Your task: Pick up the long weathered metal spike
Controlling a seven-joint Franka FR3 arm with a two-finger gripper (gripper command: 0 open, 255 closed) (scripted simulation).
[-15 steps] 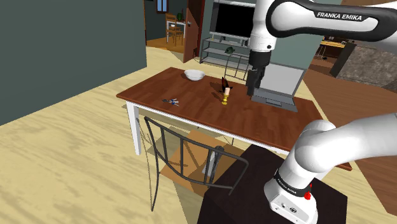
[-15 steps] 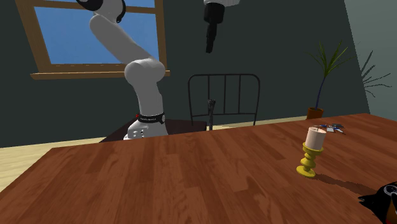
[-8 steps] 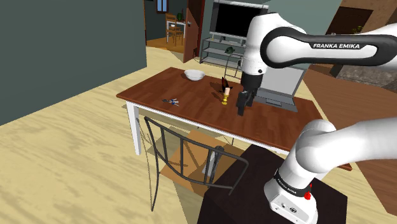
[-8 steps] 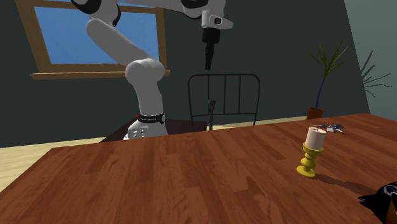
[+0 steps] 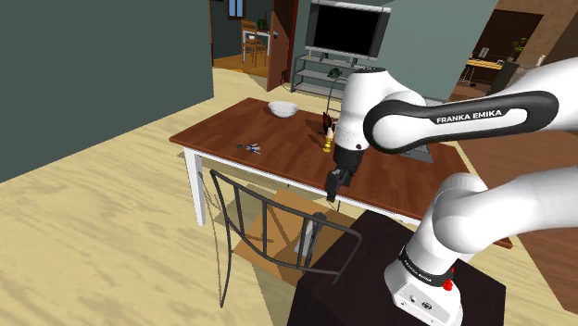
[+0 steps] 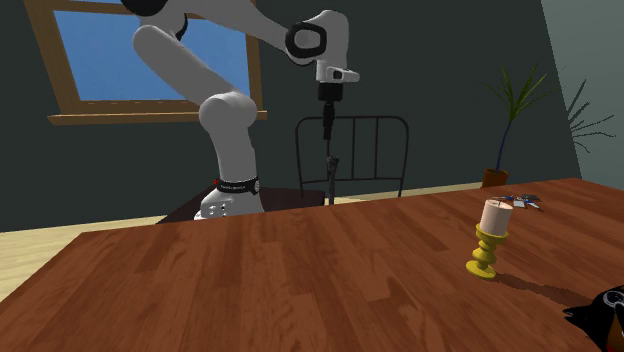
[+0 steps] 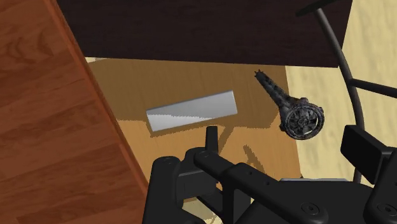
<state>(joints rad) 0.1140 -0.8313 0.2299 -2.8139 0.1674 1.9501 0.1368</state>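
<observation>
Fingers [image 7: 170, 178]: they stand well apart in the wrist view and nothing touches either one. Wide open, holding nothing. The gripper [image 6: 326, 132] points straight down from the white arm [image 6: 235, 110].

Spike [image 6: 331, 177]: dark, rough metal.
- Second exterior view: it stands near upright with its knobbed head up, at 6 o'clock from the gripper. A small gap separates the fingertips from the head. Its lower end is hidden behind the table's far edge.
- Wrist view: the round head faces the camera and the shaft tapers away at a tilt. It shows over the tan chair seat [image 7: 254, 130], just ahead of the fingers.
- A pale grey rectangular piece [image 7: 191, 111] shows near it over the same tan area. What it is, cannot tell.

Chair [image 6: 352, 150]: its dark wire back is directly behind the spike in the second exterior view. In the shoulder view the chair is at 7 o'clock from the gripper, drawn up to the near edge of the wooden table [image 5: 278, 148]. The dark stand [image 5: 361, 278] is at 5 o'clock.

Tabletop, shoulder view, bearings from the gripper:
- Candle on a yellow candlestick [image 5: 328, 141] at 12 o'clock, with a black figure [image 5: 325, 120] just past it.
- White bowl [image 5: 283, 109] at 11 o'clock.
- Small blue-and-white item [image 5: 248, 146] near 10 o'clock.
</observation>
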